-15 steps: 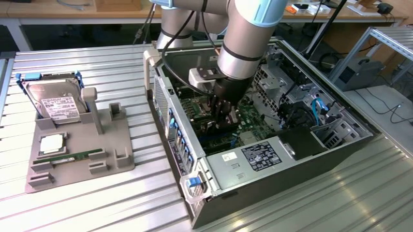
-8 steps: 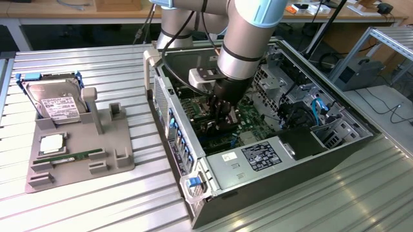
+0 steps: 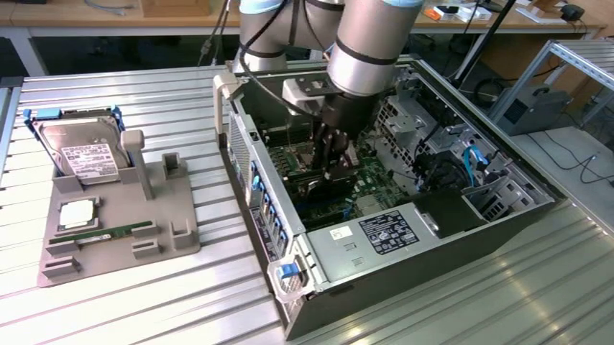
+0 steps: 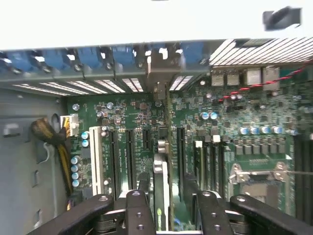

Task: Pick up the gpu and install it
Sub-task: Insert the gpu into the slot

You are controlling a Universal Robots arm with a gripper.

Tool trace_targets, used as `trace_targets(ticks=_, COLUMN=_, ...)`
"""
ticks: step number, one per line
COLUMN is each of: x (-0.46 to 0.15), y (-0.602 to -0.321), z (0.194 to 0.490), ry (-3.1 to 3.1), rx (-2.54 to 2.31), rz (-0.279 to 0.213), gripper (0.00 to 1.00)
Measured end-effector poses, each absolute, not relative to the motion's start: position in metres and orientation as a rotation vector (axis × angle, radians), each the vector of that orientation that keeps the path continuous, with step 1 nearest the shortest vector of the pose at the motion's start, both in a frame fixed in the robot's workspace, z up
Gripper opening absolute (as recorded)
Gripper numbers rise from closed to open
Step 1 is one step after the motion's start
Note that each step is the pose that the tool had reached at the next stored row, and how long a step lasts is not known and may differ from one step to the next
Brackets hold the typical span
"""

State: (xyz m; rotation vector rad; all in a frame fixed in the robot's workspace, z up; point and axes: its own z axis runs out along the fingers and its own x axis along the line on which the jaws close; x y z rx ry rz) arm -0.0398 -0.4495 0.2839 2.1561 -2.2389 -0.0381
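In the exterior view, the arm reached down into the open computer case (image 3: 403, 215), which lay on its side on the slatted metal desk (image 3: 115, 309) toward the desk's right edge as that view has it. The gripper (image 3: 331, 169) was inside the case, above the green motherboard (image 3: 369, 198). Its fingers were open around the gpu (image 3: 321, 188), a black card standing on edge in the board, near the case's rear wall with the blue slot latches (image 3: 269, 215). Whether the card was fully in a slot could not be told from this view. A grey fixture tray (image 3: 125, 244) stood on the desk near its left edge in that view, well apart from the case. A silver hard drive (image 3: 85, 154) leaned upright at the tray's far end, and a green memory stick (image 3: 111, 234) lay flat near the tray's near end.

In the wrist view, the two black fingers (image 4: 139, 208) stood on either side of the gpu (image 4: 160, 188), open, with gaps between them and the card. The card's thin upper edge ran away from the camera in line with the black expansion slots (image 4: 129, 147) on the motherboard (image 4: 234, 112). Its far end reached toward the rear wall, where a metal bracket (image 4: 159, 73) sat among the blue latches (image 4: 93, 56). A yellow and black cable bundle (image 4: 51, 137) lay at the board's edge beside the grey case wall (image 4: 24, 161).
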Motion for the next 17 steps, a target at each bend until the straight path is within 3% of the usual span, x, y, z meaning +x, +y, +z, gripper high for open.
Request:
trace_targets(ticks=6, x=-0.041, y=-0.442, z=0.316, ry=-2.236, rx=2.153, rz=-0.023, gripper=0.39)
trace_targets(ticks=8, x=-0.042, y=-0.439, z=0.324, ry=-2.232, rx=2.149, rz=-0.007, gripper=0.2)
trace_targets(ticks=10, x=-0.042, y=-0.439, z=0.325, ry=-2.231, rx=2.148, rz=-0.003, gripper=0.11)
trace_targets(ticks=17, x=-0.014, y=-0.441, z=0.325, ry=-2.218, rx=2.136, rz=-0.026, gripper=0.11)
